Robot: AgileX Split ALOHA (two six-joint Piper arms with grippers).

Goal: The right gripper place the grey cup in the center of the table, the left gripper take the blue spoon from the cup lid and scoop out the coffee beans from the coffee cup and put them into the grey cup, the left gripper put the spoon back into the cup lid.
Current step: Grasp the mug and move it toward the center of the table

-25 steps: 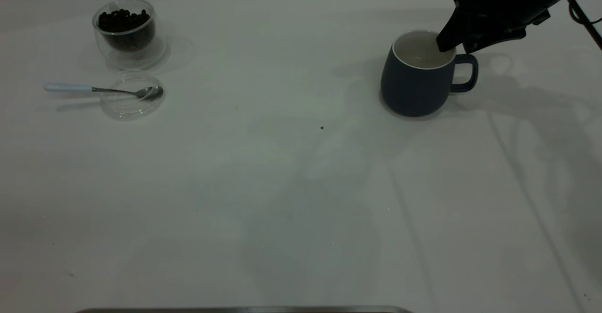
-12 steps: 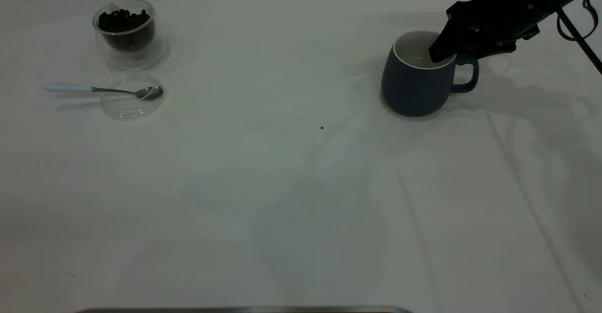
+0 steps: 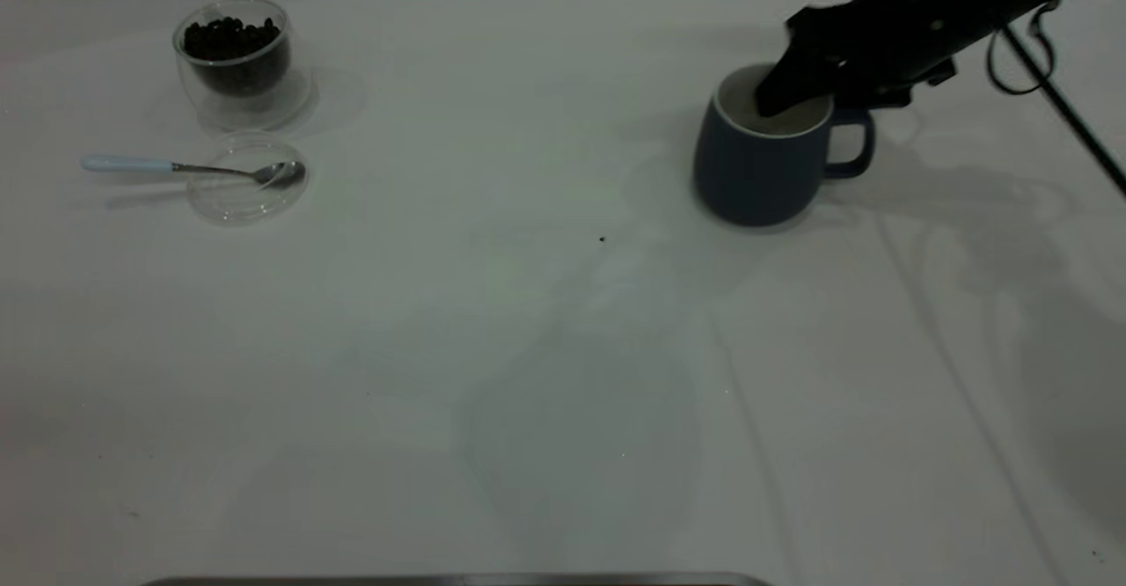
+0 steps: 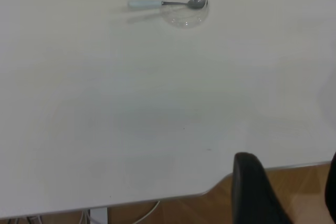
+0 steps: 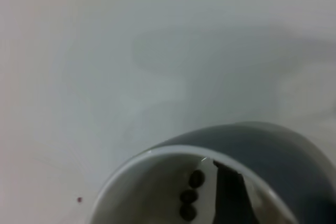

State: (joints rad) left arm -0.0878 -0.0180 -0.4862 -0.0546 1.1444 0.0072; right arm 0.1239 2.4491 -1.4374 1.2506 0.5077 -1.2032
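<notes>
Far out to the left of the grey cup (image 3: 748,172), the blue spoon (image 3: 189,168) is lying flat, its pale handle pointing away from the grey cup and its metal bowl resting in the cup lid (image 3: 242,203). The coffee cup (image 3: 236,67) is standing upright just behind the lid, equally far from the grey cup, with the coffee beans (image 3: 230,39) heaped inside it. Closer to the grey cup, on its left and a little toward the front, a tiny dark speck (image 3: 602,238) is sitting on the table (image 3: 493,375).

The grey cup itself is standing toward the back right of the table, its handle pointing right. I am straddling its rim with my right gripper (image 3: 796,98), which is reaching in from the right: one finger (image 5: 228,192) is dipping inside against the white inner wall and the rest is crossing over the rim above the handle, with the jaws still wide open. Three small dark coffee beans are showing inside the grey cup.

My left gripper (image 4: 289,182) is hanging well away from the grey cup, off the table's edge, its fingers spread wide and holding nothing.
</notes>
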